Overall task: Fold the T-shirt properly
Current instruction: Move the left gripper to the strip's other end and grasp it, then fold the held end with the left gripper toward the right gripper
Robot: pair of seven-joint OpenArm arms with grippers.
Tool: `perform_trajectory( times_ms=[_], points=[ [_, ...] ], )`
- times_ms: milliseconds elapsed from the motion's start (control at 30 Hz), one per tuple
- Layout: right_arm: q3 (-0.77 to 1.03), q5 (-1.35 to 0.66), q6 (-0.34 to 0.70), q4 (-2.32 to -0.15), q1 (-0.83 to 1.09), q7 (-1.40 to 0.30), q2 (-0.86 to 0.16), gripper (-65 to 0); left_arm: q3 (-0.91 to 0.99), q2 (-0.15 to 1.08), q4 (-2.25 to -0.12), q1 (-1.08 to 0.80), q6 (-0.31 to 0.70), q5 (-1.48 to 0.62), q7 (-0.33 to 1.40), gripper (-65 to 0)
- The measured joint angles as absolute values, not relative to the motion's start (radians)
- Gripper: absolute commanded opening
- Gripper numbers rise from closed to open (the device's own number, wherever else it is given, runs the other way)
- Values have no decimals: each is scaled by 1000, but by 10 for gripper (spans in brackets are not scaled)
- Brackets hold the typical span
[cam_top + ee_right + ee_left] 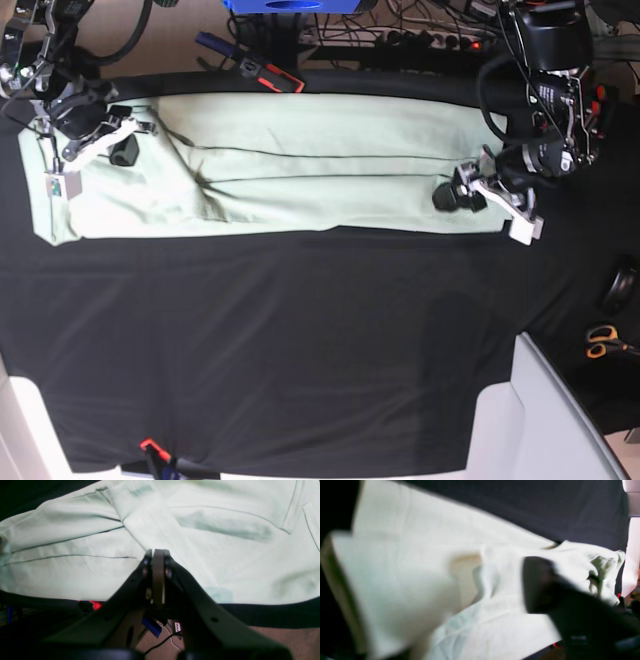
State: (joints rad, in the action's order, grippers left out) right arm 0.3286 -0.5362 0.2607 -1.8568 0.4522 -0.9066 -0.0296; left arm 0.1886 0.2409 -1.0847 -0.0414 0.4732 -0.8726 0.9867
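The T-shirt [300, 165] lies as a long, partly folded band across the far part of the black-covered surface [300, 350], stretching from the left edge almost to the right. It looks light, thin and limp: it creases easily, will sag between any two grip points and may slide a little on the cloth cover, so it is best taken at its ends, at a hem or folded edge where several layers give the pads something to bite.

The right claw [158, 555], at the left end of the band in the base view, is closed tight above the fabric; whether any cloth is pinched between its pads cannot be told. The left claw [478, 192] sits at the right end of the shirt, but the blurred left wrist view does not show how wide it stands or whether it holds cloth.

Loose folds and a sleeve crossing the body are likely to drag along with any lift. Around the work lie cables [420, 30] along the far edge, scissors [603, 341] well off to the right and a pale panel [540, 420] at the near right corner; none stands on the shirt.
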Motion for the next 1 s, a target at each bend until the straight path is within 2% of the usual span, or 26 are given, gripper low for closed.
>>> perform_trajectory(
  times_ms=[33, 67, 367, 400, 467, 867, 1000],
  points=[
    [329, -536, 261, -1856, 452, -907, -30, -650, 188, 232, -1082, -46, 472, -874, 991, -504],
    [329, -536, 261, -1856, 452, -907, -30, -650, 187, 225, -1079, -50, 472, -873, 989, -536],
    [329, -536, 261, -1856, 452, -907, -30, -650, 183, 230, -1081, -50, 472, -870, 1001, -543],
    [329, -536, 261, -1856, 452, -906, -30, -650, 180, 236, -1081, -49, 472, -871, 1003, -561],
    [329, -536, 261, -1856, 452, -907, -30, -650, 159, 253, -1082, -46, 472, -855, 999, -650],
    [329, -536, 261, -1856, 452, -906, -30, -650, 147, 244, -1190, -53, 476, -633, 983, -650],
    [329, -536, 261, -1856, 452, -906, -29, -650, 220, 239, -1193, -53, 480, -577, 998, -650]
  ],
)
